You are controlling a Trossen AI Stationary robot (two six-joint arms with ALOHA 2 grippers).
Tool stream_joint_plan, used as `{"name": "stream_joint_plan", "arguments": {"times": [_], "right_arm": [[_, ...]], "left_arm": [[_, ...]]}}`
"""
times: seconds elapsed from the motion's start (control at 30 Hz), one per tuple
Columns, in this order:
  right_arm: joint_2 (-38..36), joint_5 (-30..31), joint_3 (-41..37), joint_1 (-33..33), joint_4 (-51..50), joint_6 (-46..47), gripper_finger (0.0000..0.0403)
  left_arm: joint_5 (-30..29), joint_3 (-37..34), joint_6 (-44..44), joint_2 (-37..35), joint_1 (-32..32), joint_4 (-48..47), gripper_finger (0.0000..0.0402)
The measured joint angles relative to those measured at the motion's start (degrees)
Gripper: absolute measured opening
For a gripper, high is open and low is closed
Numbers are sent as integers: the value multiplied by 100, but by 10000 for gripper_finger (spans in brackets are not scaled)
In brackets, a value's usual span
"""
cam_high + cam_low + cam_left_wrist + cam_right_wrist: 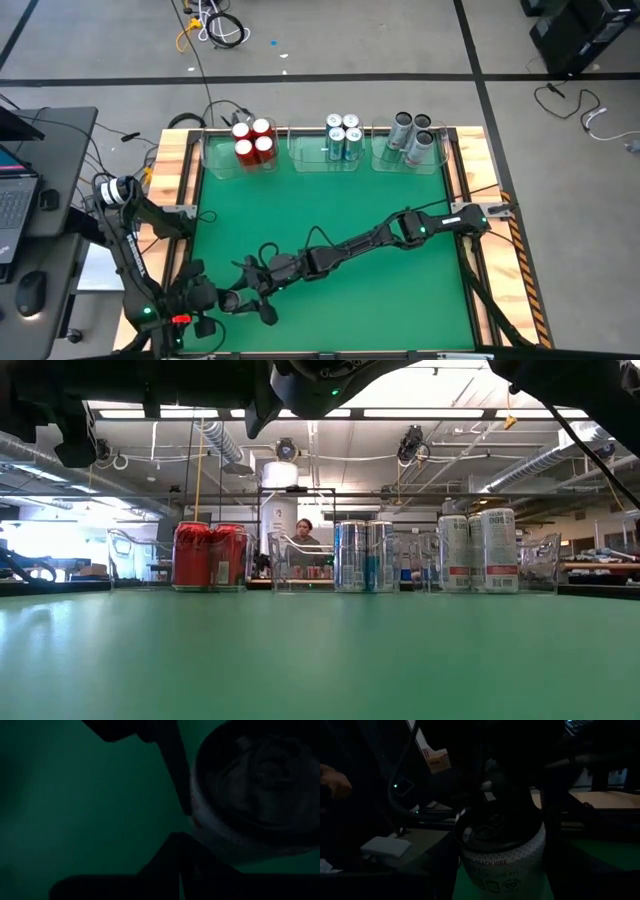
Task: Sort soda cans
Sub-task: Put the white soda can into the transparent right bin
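Right gripper [262, 283] low over the green table's [380, 300] near-left, right wrist view shows its jaws grasping 1 white can [501, 862], left gripper [205, 300] just beside, grip unclear, sorted cans [340, 138] in far bins [300, 155].

From above we see a grey concrete floor [380, 40] crossed by dark tape lines [470, 40], with loose cables [215, 28] lying at about 11 o'clock and more cable [590, 110] near 2 o'clock. At 9 o'clock stands a dark desk [60, 150] carrying a laptop [12, 200] and a mouse [32, 292]. The green tabletop [330, 210] sits in a pale wooden frame [170, 175]. Looking level across it, we see a wide hall with long ceiling lights [420, 412], silver ducting [222, 442] and a person [303, 536] seated far back.
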Motion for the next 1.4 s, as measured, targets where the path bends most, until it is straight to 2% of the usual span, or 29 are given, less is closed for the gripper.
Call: {"name": "stream_joint_plan", "arguments": {"times": [0.13, 0.27, 0.47, 0.7, 0.87, 0.97, 1.17, 1.4], "right_arm": [[-66, 27, -4, -62, -121, 94, 231], [-286, 120, -7, -146, -681, -49, 231], [-887, 913, -13, -180, -2127, -724, 231], [-1634, 2038, -13, -399, -3864, -1225, 231], [-2022, 2093, -13, -663, -4820, -1228, 231], [-2193, 2154, -13, -821, -5392, -1244, 231], [-2692, 2847, -13, -1022, -6441, -1313, 231], [-3465, 3387, -32, -1275, -7491, -1120, 231]], "left_arm": [[-7, 275, -1, 0, 0, -652, 0], [-58, 609, -2, -1, 0, -1255, 0], [-427, 1042, -2, -2, -9, -2003, 0], [-1723, 1082, -2, -2, -7, -2143, 0], [-2392, 1082, 0, -2, -9, -2236, 0], [-2574, 1082, 0, -2, -9, -2279, 0], [-2680, 1082, 0, -2, -9, -2278, 0], [-2781, 1080, -1, -2, -9, -2285, 0]]}}
